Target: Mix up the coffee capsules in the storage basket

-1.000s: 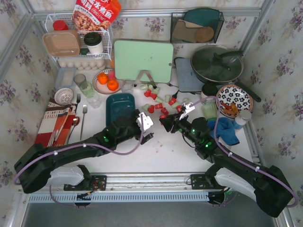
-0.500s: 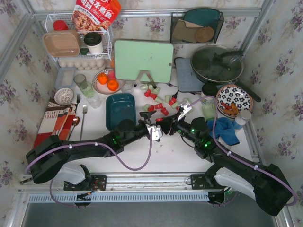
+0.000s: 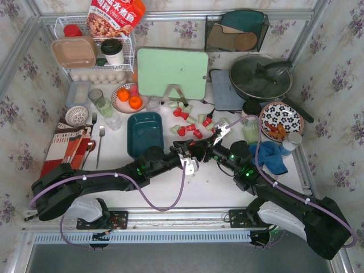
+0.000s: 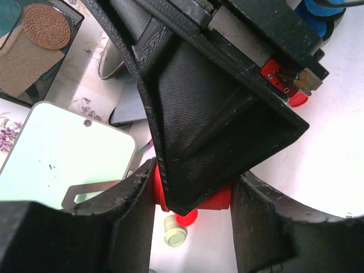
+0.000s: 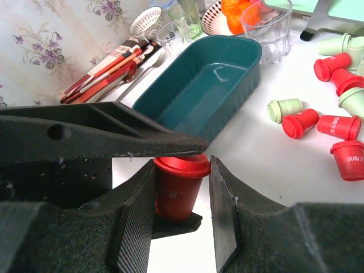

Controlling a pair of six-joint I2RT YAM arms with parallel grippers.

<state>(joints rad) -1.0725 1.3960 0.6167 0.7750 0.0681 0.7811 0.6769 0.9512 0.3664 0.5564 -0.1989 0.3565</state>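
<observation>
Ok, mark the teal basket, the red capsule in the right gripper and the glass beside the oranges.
basket (image 5: 196,91), right wrist view, bare inside floor.
red capsule (image 5: 175,190), right wrist view, side wall under its lid.
glass (image 5: 267,34), right wrist view, its near side wall.

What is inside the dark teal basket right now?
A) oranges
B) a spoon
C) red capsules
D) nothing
D: the storage basket shows only its bare teal bottom, while the coffee capsules lie outside it on the table.

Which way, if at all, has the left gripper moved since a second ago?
Yes: rightward, away from the dark teal plastic basket, toward the right gripper.
</observation>
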